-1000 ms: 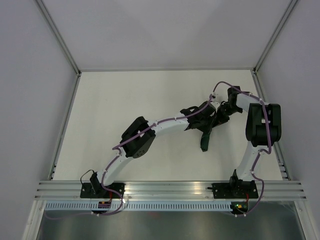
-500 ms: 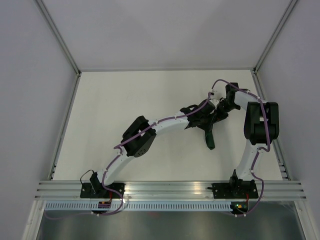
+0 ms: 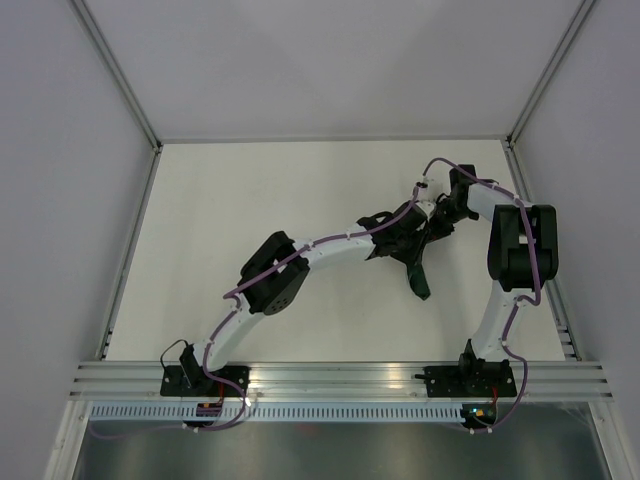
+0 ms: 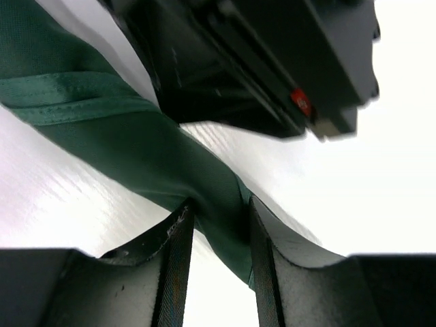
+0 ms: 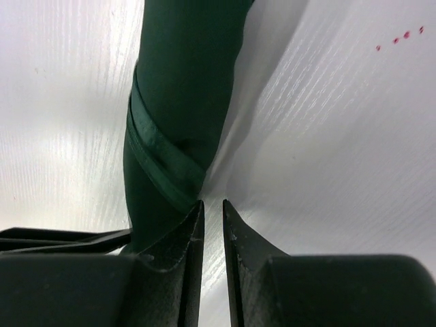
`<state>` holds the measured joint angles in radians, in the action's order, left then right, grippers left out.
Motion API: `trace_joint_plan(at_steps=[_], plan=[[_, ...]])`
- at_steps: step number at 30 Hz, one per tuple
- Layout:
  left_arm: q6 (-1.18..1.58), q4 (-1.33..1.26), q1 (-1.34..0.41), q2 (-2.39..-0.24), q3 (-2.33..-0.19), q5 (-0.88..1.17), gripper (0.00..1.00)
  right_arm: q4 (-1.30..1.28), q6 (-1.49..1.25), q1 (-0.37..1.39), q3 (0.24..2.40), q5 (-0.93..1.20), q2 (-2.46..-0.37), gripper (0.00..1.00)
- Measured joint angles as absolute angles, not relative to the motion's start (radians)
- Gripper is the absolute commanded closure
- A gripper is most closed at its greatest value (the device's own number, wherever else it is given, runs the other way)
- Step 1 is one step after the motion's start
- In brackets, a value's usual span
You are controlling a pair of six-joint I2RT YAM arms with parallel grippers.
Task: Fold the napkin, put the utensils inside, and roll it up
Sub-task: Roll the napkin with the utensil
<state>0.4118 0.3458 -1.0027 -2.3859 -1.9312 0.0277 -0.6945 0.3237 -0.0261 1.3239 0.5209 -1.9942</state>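
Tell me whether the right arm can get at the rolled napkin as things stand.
Probably yes. The right pincer sits right beside the napkin, its tips at the hem with nothing in the way; the left pincer straddles the same roll.

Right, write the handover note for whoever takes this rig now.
Left gripper: part open, astride the rolled napkin.
Right gripper: jaws narrowly apart, nothing seen between them, tips against the roll.
Napkin: a tight roll at the right side of the table, under both grippers.
Knife: not visible; possibly inside the roll.
Done: folding and rolling, apparently.
To do: confirm the knife is inside, release, withdraw.
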Motion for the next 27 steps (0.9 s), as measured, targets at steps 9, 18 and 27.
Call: trace_joint_plan(at_steps=[9, 18, 27], plan=[[0.41, 0.374, -1.008, -2.362, -1.907, 0.052, 0.56, -0.608, 0.301, -0.022, 1.314, 0.508, -1.987, 0.74], [0.391, 0.372, -1.008, -2.336, -1.896, 0.071, 0.53, -0.582, 0.299, -0.022, 1.313, 0.493, -1.984, 0.73], [0.368, 0.361, -1.014, -2.297, -1.895, 0.07, 0.51, -0.578, 0.299, -0.022, 1.309, 0.49, -1.98, 0.68]])
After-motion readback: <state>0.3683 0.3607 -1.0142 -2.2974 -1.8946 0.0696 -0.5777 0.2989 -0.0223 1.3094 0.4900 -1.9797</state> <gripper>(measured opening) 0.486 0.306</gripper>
